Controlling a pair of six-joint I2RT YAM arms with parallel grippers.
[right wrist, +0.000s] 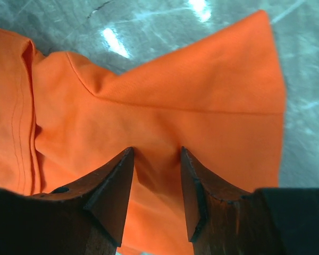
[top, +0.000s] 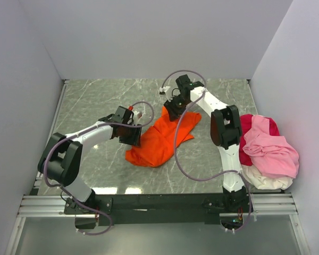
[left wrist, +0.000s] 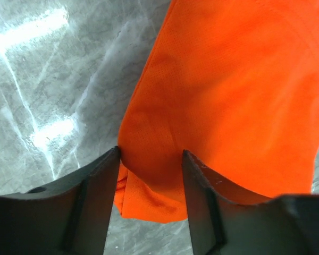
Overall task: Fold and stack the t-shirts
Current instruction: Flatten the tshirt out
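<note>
The bright orange t-shirt (top: 162, 141) lies crumpled in the middle of the marble table (top: 95, 101). My left gripper (top: 137, 139) presses down on its left edge. In the left wrist view its jaws (left wrist: 151, 154) stand apart, with a folded hem of the orange t-shirt (left wrist: 228, 79) between them. My right gripper (top: 173, 112) is down on the shirt's far corner. In the right wrist view its jaws (right wrist: 157, 151) are also apart, straddling a raised ridge of the orange t-shirt (right wrist: 165, 106). Neither pair of fingers has closed on the cloth.
At the right edge sits a heap of other t-shirts: a light pink one (top: 271, 146) on top, a magenta-red one (top: 248, 127) behind it and a white one (top: 263, 180) underneath. White walls enclose the table on three sides.
</note>
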